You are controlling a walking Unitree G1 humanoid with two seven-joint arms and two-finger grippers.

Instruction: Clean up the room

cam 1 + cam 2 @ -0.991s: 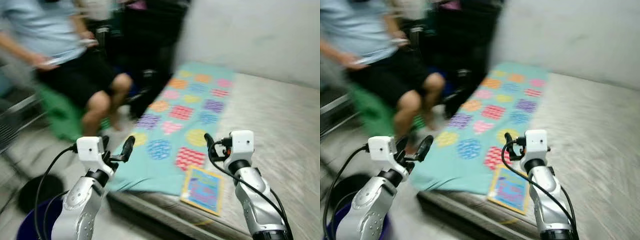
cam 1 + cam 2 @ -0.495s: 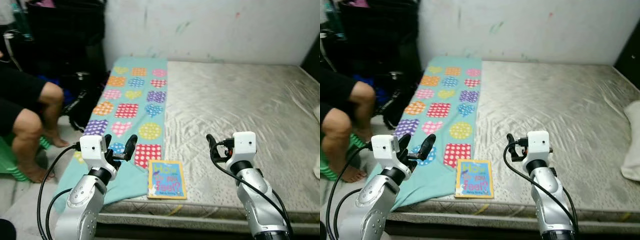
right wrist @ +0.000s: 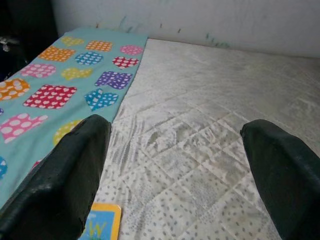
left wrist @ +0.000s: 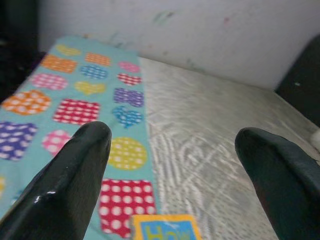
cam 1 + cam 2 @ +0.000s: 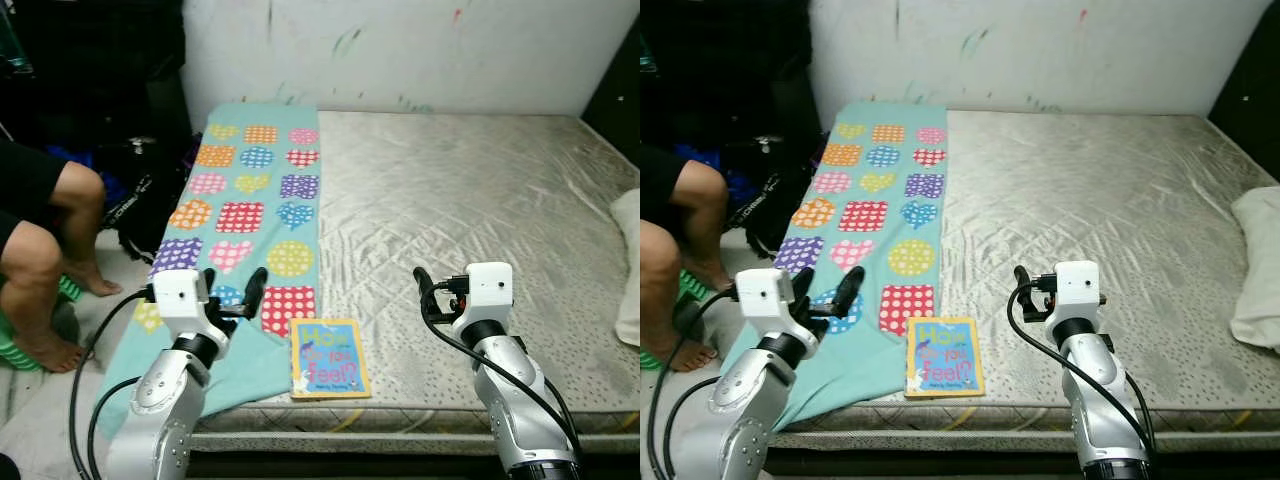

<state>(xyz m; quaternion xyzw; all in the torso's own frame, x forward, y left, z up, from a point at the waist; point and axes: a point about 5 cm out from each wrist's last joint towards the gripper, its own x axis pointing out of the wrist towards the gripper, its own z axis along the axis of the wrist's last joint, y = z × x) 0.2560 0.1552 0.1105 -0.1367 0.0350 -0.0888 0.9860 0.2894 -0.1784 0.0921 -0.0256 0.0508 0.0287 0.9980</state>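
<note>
A thin picture book (image 5: 328, 358) with a yellow border lies flat near the front edge of a bare grey mattress (image 5: 480, 200). Beside it, a teal blanket with dotted hearts (image 5: 245, 215) runs along the mattress's left side and hangs over the front corner. My left gripper (image 5: 235, 290) hovers open above the blanket's front end, just left of the book. Over bare mattress to the right of the book, my right gripper (image 5: 438, 295) is open and holds nothing. The book's top edge (image 4: 165, 231) appears between the left fingers (image 4: 75, 170).
A seated person's bare legs (image 5: 40, 250) are on the floor to the left, next to a black bag (image 5: 140, 200). A white pillow (image 5: 630, 265) lies at the mattress's right edge. A marked white wall (image 5: 400, 50) backs the bed.
The camera has swung right, from the seated person to the bed, and the blur has cleared. Both arms keep the same raised pose with fingers open.
</note>
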